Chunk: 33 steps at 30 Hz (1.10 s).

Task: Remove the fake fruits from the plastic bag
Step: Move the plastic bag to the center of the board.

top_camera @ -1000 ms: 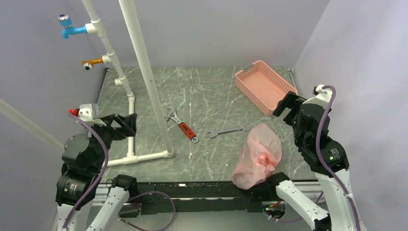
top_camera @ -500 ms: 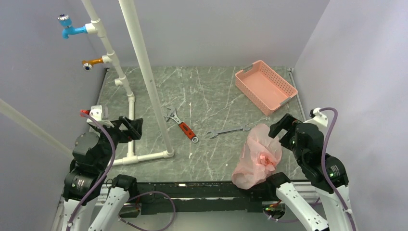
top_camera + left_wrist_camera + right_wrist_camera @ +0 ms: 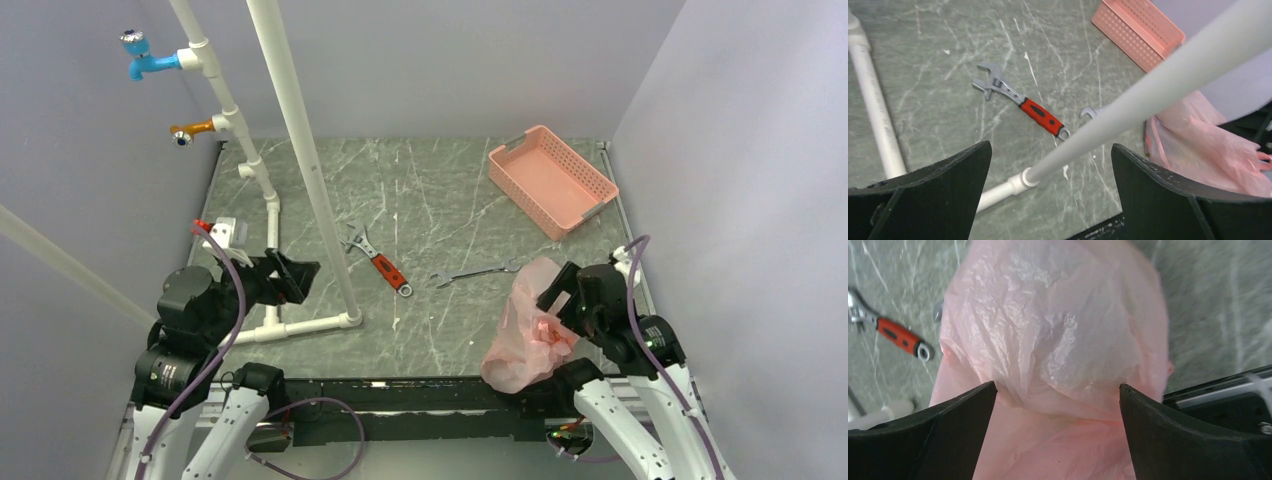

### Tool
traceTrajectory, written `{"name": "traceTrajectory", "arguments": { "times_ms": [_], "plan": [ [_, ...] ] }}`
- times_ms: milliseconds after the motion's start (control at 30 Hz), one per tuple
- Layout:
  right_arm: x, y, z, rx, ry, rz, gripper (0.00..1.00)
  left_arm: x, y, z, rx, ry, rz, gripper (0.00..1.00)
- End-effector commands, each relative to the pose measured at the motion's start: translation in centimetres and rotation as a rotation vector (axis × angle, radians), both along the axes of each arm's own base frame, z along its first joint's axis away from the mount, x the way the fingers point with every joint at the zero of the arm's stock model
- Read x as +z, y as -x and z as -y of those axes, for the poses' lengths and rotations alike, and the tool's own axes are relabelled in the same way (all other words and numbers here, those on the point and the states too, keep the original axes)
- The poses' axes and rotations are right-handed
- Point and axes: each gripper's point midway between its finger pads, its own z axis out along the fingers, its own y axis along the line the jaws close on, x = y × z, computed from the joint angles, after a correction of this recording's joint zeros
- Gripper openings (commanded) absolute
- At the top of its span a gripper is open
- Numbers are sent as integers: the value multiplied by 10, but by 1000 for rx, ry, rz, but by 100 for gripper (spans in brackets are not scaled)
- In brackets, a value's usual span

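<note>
The pink plastic bag [image 3: 528, 325] lies bulging at the table's near right edge; it also shows in the right wrist view [image 3: 1058, 340] and the left wrist view [image 3: 1208, 145]. No fake fruits show; whatever the bag holds is hidden by the plastic. My right gripper [image 3: 562, 296] is open, directly over the bag, its jaws spread on both sides of it in the right wrist view [image 3: 1055, 405]. My left gripper [image 3: 296, 278] is open and empty at the near left, beside the white pipe; it also shows in the left wrist view [image 3: 1050, 170].
A white pipe frame [image 3: 300, 140] with blue and orange taps stands at left, its slanted pipe [image 3: 1168, 85] crossing the left wrist view. A red-handled wrench [image 3: 380, 265] and a steel spanner [image 3: 475, 273] lie mid-table. A rigid pink basket [image 3: 550, 180] sits at the back right.
My right arm has swung down and toward the near edge, onto the bag. My left gripper has moved right, nearer the slanted pipe. The bag has not moved.
</note>
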Motion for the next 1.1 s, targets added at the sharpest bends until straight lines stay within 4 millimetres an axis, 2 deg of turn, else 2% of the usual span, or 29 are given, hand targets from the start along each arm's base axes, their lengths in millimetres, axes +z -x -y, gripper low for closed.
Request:
{"name": "traceTrajectory", "arguments": {
  "times_ms": [0, 67, 167, 267, 433, 467, 633, 733, 833, 900, 933, 967, 1033, 1067],
  "plan": [
    [0, -8, -40, 144, -163, 37, 93, -6, 24, 16, -124, 25, -28, 93],
    [3, -12, -50, 206, -179, 63, 89, -13, 31, 16, -137, 18, -48, 93],
    [6, -19, -72, 341, -222, 96, 75, -25, 36, 12, -121, 0, -72, 93],
    [8, -29, -92, 424, -284, 129, 49, -28, 36, 5, -83, -9, -75, 93],
    [20, -59, -118, 470, -365, 180, 17, -16, 37, 15, -137, 21, -14, 92],
    [24, -67, -124, 476, -383, 195, 15, -14, 38, 18, -158, 32, -4, 91],
    [45, -104, -171, 543, -437, 239, 16, -5, 48, 41, -287, 122, -2, 90],
    [47, -123, -210, 575, -460, 214, 17, -7, 51, 44, -311, 129, -42, 89],
    [54, -136, -251, 624, -469, 218, 22, -8, 54, 47, -331, 134, -65, 90],
    [59, -140, -276, 671, -446, 219, 32, -9, 57, 49, -347, 143, -80, 92],
    [57, -139, -286, 698, -430, 207, 43, -10, 59, 51, -360, 150, -87, 93],
    [56, -138, -294, 724, -419, 207, 57, -10, 61, 55, -388, 161, -92, 95],
    [55, -130, -305, 776, -393, 207, 74, -10, 67, 64, -465, 188, -105, 98],
    [54, -127, -307, 794, -371, 213, 78, -10, 70, 69, -504, 200, -115, 98]
  ]
}}
